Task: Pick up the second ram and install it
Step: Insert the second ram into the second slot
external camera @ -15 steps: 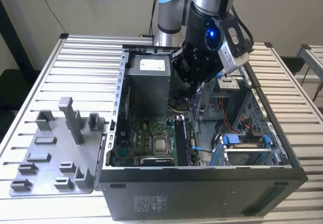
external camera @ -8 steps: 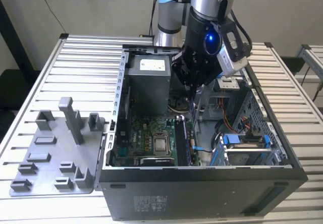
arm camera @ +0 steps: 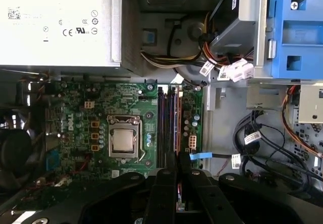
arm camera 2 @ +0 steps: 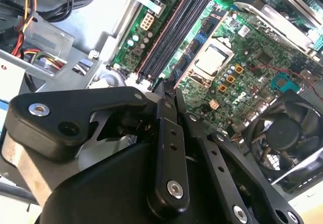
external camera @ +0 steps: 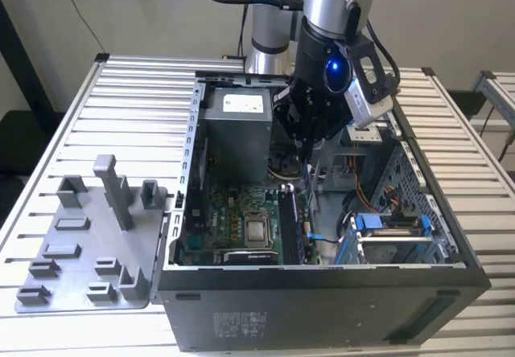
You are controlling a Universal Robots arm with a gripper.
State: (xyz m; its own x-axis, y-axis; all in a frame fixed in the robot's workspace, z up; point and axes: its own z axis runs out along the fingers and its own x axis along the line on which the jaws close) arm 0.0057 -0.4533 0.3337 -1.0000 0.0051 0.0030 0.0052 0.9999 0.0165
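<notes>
Jaws were clenched, tips over the near end of the memory slots. The second ram appeared to stand edge-on in their grip, above the board; seating not confirmed. Judgement: press squarely down, no tilt, clear of the blue cable.

Power supply and drive cage (cables too) crowd the memory slots.
</notes>
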